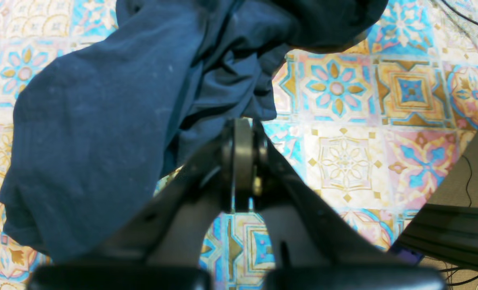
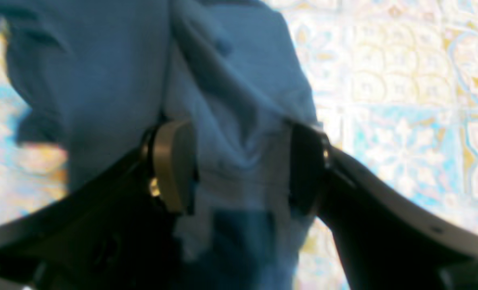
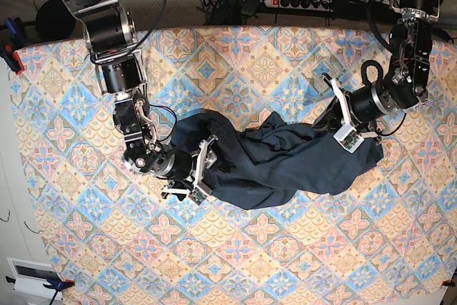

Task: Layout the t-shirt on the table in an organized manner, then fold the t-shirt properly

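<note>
T-shirt lies bunched mid-table; right claw spread around cloth, left claw together.

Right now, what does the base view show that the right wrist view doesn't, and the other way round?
Only the base view shows the whole crumpled t-shirt spread between both arms, the left hand at its far end, and the power strip beside the table. Only the right wrist view shows, blurred, a bunch of cloth sitting between the right hand's wide-apart jaws. Both show the t-shirt, the patterned table and the right hand.
</note>
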### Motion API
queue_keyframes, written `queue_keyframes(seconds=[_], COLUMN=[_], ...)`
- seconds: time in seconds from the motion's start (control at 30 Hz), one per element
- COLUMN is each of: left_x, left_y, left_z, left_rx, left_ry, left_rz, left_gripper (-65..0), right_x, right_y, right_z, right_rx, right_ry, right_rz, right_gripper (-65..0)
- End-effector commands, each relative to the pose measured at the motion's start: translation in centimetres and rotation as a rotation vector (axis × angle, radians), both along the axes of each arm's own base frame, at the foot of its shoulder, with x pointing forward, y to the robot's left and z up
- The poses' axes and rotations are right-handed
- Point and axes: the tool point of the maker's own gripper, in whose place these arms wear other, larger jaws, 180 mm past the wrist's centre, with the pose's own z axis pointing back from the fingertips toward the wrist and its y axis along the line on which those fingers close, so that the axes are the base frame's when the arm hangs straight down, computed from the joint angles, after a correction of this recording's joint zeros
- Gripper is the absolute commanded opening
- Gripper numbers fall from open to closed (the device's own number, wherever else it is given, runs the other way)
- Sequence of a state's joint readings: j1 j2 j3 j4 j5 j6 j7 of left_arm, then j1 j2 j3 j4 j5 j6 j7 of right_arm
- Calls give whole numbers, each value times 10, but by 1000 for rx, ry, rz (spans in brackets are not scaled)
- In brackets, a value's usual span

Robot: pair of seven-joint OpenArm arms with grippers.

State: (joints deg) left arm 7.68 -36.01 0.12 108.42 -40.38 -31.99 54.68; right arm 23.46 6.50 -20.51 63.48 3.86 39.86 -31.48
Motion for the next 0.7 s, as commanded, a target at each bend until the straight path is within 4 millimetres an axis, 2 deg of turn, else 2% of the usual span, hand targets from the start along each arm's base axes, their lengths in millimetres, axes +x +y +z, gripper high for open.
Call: queue_keyframes(seconds=[0.0, 0.1, 0.23, 0.3, 0.37, 0.5, 0.67], left_x=[6, 6, 6, 6, 6, 7, 11], left_y=[1, 1, 1, 1, 1, 2, 4], left_z=[13, 13, 13, 13, 13, 13, 20], left_rx=[-12, -12, -12, -12, -12, -12, -30], left_ry=[-43, -43, -43, -43, -43, -44, -75], left_rz=[-3, -3, -3, -3, -3, -2, 11], left_gripper=[-650, -650, -650, -650, -650, -650, -650], right_x=[13, 11, 11, 11, 12, 13, 2], right_y=[1, 11, 17, 16, 17, 23, 12], right_z=[17, 15, 18, 20, 22, 53, 73], right_rx=[-2, -21, -12, -10, -9, 21, 62], right_ry=[-56, -62, -68, -73, -80, -174, -239], right_rz=[7, 25, 29, 26, 26, 37, -9], right_gripper=[-290, -359, -569, -650, -643, -643, -643])
